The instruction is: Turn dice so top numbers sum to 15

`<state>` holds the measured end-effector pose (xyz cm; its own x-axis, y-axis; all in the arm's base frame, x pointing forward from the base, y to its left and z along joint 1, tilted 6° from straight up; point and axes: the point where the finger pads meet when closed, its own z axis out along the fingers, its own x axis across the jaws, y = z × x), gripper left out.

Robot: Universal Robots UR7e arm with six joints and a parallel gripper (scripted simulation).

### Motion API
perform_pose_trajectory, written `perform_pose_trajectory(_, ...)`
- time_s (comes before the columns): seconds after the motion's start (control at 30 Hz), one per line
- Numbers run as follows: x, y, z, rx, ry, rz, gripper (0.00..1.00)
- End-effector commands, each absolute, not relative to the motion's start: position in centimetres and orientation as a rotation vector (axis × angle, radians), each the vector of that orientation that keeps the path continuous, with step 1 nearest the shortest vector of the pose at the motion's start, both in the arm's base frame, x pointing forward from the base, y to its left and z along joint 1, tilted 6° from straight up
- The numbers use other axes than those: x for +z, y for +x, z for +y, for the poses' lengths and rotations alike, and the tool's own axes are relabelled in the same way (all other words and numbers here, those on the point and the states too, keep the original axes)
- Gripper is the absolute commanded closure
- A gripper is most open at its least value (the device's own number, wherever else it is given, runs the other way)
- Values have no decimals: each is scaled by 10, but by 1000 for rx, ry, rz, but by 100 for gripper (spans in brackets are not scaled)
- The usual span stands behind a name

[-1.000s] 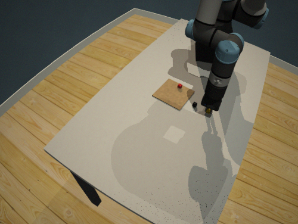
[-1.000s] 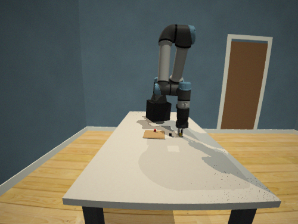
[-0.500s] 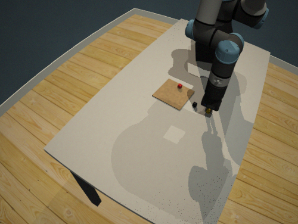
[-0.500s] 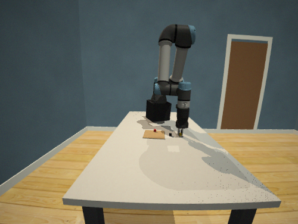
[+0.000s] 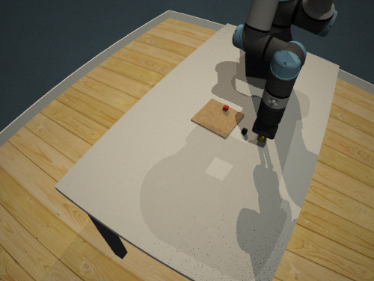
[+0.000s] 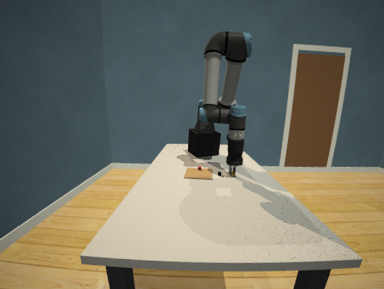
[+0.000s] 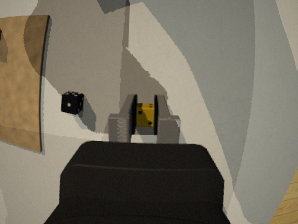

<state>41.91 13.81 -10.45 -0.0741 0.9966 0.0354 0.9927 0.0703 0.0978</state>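
Gripper (image 5: 262,140) (image 6: 233,171) (image 7: 145,107) is clamped on the yellow die (image 5: 261,138) (image 6: 233,174) (image 7: 145,114), one pad on either side, fingers pointing down. It's low over the table (image 5: 123,157) (image 6: 173,215) (image 7: 30,195), off the mat; can't tell whether the die touches the tabletop. Step in hand, my read: handling yellow, either putting it down to re-grip on another face or lining it up for the mat. Next move: if the turn is right, lift and carry it past the black die and lower it flat on the mat; if not, set it down square, let go, take it again. Risk: a tilted release could tip it onto a wrong number, or the fingers could bump black on the way.

Looks: yellow die is a small cube, dark pips, seen partly between the pads; count too small to trust. Black die (image 5: 244,131) (image 6: 220,174) (image 7: 72,103) sits flat on the table just beside the mat, between mat and gripper, white pips, so it still needs bringing over. Mat (image 5: 213,119) (image 6: 198,174) (image 7: 20,90) is thin, tan-brown, square-ish, lying flat. Red die (image 5: 225,107) (image 6: 200,168) (image 7: 0,34) is on it, near the far edge from the exterior side. Sum can't be read; only red is placed.
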Motion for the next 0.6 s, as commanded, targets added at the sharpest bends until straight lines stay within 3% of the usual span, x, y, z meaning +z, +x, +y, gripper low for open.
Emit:
perform_pose_trajectory(0.0, -104, 421, 138, 151, 2099, 2273, 66)
perform_pose_trajectory(0.57, -104, 421, 137, 151, 2084, 2286, 66)
